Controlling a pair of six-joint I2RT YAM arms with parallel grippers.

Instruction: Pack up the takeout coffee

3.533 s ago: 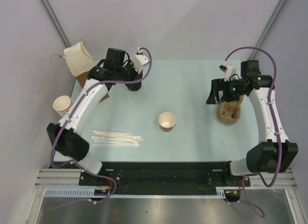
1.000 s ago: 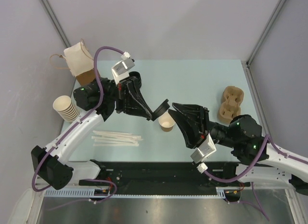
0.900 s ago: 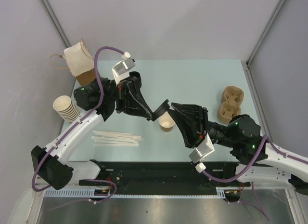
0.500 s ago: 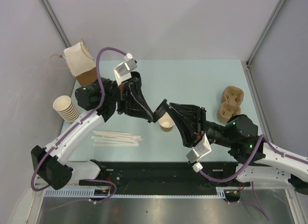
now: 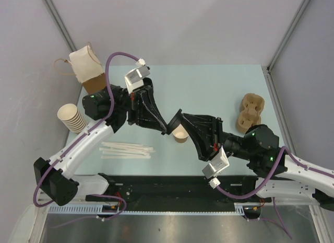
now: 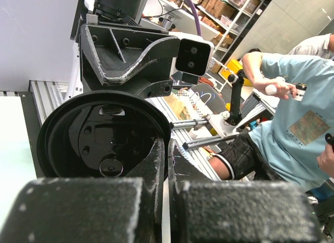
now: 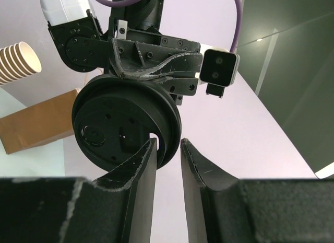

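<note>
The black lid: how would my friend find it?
Look at the middle of the pale green table, right by the open brown paper cup. The black lid is held there, tilted, between the left gripper and the right gripper. Unlike the cup, it is flat, round and black.

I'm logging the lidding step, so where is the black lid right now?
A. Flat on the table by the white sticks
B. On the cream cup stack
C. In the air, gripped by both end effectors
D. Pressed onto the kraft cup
C: the black lid is tilted above the open kraft cup, its rim between the fingers of the left end effector and the right end effector.
</note>
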